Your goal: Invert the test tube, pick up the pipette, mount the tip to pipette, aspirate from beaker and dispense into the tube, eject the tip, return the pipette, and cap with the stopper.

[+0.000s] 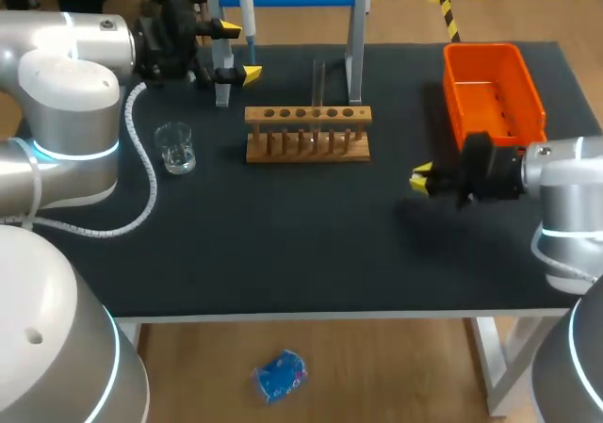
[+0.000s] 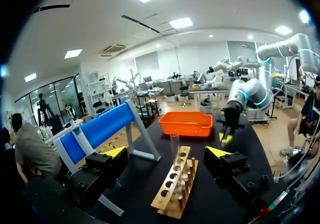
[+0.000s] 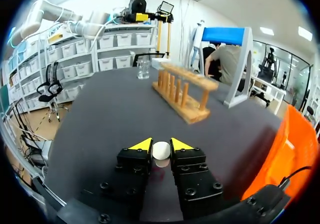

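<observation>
A clear test tube (image 1: 318, 82) stands upright in the wooden rack (image 1: 308, 133) at mid-table. In the left wrist view the tube (image 2: 174, 146) rises from the rack (image 2: 176, 186) ahead of my left gripper (image 2: 167, 154), which is open and empty. That left gripper (image 1: 237, 52) hovers at the back left, close to the pipette (image 1: 245, 4) hanging on the blue stand (image 1: 354, 27). The glass beaker (image 1: 175, 147) sits left of the rack. My right gripper (image 3: 161, 145) is shut on a small white stopper (image 3: 161, 151) just above the table; in the head view the right gripper (image 1: 421, 178) is right of the rack.
An orange bin (image 1: 492, 93) stands at the back right, just behind my right arm. The blue stand's legs are planted behind the rack. Bare black tabletop (image 1: 283, 244) stretches across the front.
</observation>
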